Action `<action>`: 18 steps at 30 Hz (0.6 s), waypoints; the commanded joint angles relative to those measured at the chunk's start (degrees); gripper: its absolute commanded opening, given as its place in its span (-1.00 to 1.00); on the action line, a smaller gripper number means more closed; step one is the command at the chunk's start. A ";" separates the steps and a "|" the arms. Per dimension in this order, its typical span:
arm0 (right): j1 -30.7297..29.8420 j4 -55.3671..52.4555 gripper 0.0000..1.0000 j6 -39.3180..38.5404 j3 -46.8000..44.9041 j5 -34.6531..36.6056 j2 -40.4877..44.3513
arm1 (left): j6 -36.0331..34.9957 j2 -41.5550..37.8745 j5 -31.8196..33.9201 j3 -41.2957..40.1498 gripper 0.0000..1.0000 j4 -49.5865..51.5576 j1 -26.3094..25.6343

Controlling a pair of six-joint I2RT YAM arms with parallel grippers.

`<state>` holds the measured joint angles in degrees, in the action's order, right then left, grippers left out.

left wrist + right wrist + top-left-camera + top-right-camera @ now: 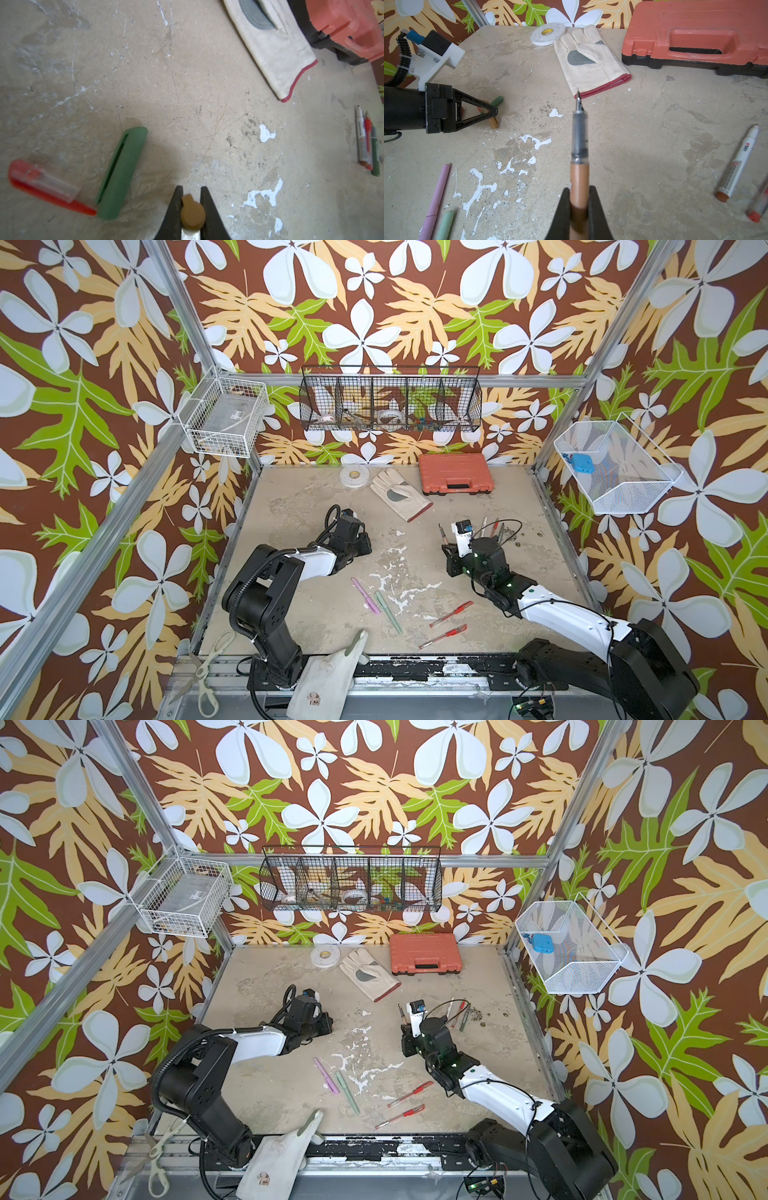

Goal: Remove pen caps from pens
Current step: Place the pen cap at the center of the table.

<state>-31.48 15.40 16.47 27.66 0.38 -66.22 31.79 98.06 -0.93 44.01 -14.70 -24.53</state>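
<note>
Both grippers were closed on something: the left gripper (191,192) on the brown cap (193,215), left of the glove (400,494); the right gripper (579,190) on the uncapped brown pen (579,176), nib pointing at the glove's cuff.

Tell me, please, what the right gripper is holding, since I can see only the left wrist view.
Observer: The right gripper is shut on the brown pen, which is uncapped.
Operator: That fits the brown cap in my left gripper. Are any pens still capped?
Observer: In both top views, the pink pen and the pale green pen lie side by side near the front edge, both seemingly capped.
Operator: And any red ones?
Observer: A red gel pen and a second red gel pen lie between those two and the right arm, both capped.
</note>
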 commanded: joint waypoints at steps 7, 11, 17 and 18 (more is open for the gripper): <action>1.23 0.34 -1.00 1.10 -0.23 -0.67 0.16 | -1.56 1.81 2.10 1.49 -0.55 2.64 0.28; 2.10 0.69 -1.00 1.04 -1.03 -0.56 1.17 | -1.65 2.36 1.67 1.96 -0.35 3.07 0.23; 6.10 0.60 -1.00 2.22 -2.16 -1.41 2.05 | -1.63 -2.03 -0.61 -0.44 -0.07 -0.25 0.27; 7.28 0.36 -1.00 2.73 -2.22 -1.49 2.08 | -1.65 -3.20 -1.49 -1.25 -0.05 -0.91 0.28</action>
<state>-25.78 15.44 17.78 25.71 -1.34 -64.34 30.98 96.75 -0.49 43.90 -13.21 -24.40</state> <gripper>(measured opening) 0.089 0.474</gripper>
